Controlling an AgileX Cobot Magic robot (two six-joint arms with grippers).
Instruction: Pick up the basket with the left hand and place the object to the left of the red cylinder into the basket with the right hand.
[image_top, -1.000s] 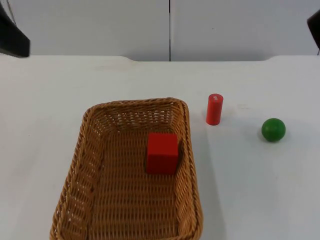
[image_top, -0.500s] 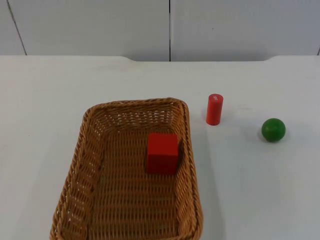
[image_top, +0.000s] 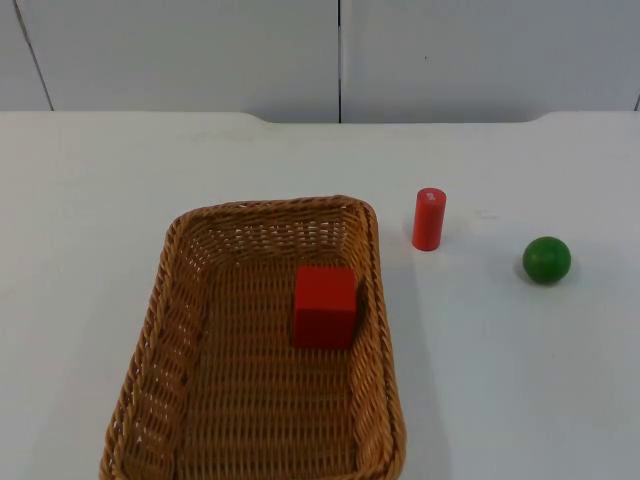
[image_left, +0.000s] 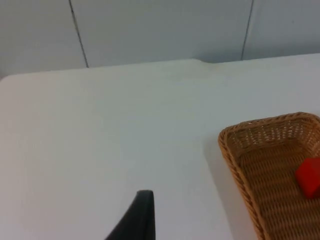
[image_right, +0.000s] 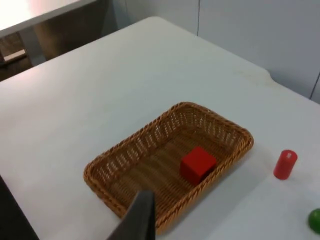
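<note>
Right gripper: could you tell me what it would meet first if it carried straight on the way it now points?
Probably the wicker basket: in the right wrist view its near rim lies just beyond the right gripper's fingertip, with the red cube inside further along. Depth is hard to judge.

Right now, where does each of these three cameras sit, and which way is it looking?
Top view: fixed above, looking down and forward at the basket, red cube, red cylinder and green ball; no arm shows.
Left wrist view: on the left arm, facing the table and basket corner; one black fingertip of the left tool shows.
Right wrist view: on the right arm, high, overlooking the basket; a right tool fingertip shows.
All share basket and cube.
</note>
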